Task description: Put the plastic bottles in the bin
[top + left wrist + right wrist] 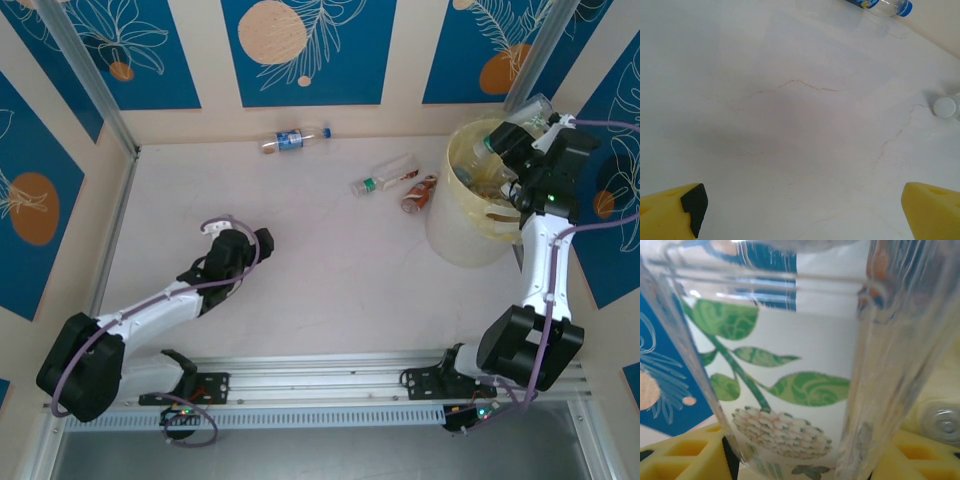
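My right gripper (520, 132) hangs over the bin (468, 232), a pale-yellow bucket at the right, shut on a clear plastic bottle (536, 108) that sticks up and to the right. In the right wrist view that bottle (790, 365), with a white label and green leaves, fills the gap between my yellow fingers (675, 455). Three more bottles lie on the table: a blue-labelled one (291, 140) at the back, a green-capped one (385, 177) and a red one (419, 193) beside the bin. My left gripper (215, 228) rests open over bare table, fingers (927, 210) wide apart.
The blue-labelled bottle (880, 4) and a white cap (945, 106) sit at the far edges of the left wrist view. Other bottles lie inside the bin (942, 422). Patterned walls close the table at the back and both sides.
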### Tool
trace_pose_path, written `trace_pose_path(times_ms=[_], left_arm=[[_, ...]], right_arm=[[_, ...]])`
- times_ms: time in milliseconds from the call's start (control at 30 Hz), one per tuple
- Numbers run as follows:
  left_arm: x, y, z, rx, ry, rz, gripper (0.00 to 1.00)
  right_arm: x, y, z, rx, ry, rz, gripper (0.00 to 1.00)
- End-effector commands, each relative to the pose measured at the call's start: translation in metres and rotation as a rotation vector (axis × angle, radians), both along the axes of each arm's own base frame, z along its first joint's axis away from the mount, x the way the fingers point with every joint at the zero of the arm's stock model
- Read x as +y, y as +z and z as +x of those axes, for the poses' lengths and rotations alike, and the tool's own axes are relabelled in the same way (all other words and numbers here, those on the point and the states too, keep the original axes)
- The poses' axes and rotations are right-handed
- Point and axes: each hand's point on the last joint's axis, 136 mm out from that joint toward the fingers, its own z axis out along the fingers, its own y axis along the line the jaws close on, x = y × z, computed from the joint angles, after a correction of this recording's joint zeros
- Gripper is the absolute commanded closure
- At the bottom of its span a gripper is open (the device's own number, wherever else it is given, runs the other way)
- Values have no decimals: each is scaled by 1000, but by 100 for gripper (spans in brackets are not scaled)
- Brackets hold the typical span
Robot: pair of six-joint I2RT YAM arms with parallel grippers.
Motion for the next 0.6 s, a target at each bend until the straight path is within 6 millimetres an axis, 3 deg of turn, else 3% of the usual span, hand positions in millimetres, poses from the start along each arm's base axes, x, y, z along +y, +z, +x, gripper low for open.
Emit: trace_pose_path(times_ms=[0,200,333,500,567], left_arm=[[2,1,5,-5,5,-13,0],[1,-3,6,4,1,-14,0],[1,-5,7,9,1,-17,0],[2,-6,8,11,4,-22,0],[2,-8,8,16,5,-23,0]], right_arm=[[-31,12,-10,-20,-162,-139,42],[-55,-26,-4,122,-247,-209,42],[-56,-47,11,177,-203,-258,31],[-41,-29,9,130,-170,-319,18],[-35,-21,4,116,-151,-322,1]])
